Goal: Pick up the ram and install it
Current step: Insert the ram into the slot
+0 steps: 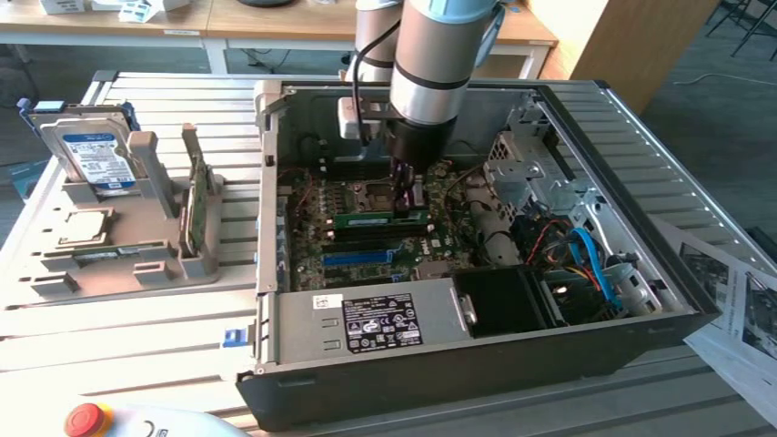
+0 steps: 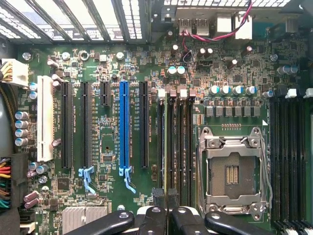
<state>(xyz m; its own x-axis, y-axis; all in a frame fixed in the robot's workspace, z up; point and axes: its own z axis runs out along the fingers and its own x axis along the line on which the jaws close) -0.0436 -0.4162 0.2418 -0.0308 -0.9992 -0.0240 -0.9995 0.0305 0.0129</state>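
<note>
Gripper (image 1: 406, 202) is down inside the open PC case (image 1: 486, 378), over the motherboard (image 2: 107, 98). Its jaws are nearly closed and pinch the top edge of the ram (image 1: 364, 219). The ram stands on edge in 1 of the black memory slots (image 2: 185, 147), just beside the CPU socket (image 2: 234, 171).

- Power supply label (image 1: 380, 323): black panel, white print, row of approval marks; wording too small to read.
- Small white sticker (image 1: 323, 302), same unit, just beside that label: unreadable.
- Hard drive label (image 1: 100, 157), blue and white: no brand or number legible.
- Printed sheets (image 1: 731, 296), on surface at exterior view's right: illegible.
- Motherboard lettering (image 2: 133, 142), white, beside blue slot (image 2: 123, 127): too fine to read.
</note>
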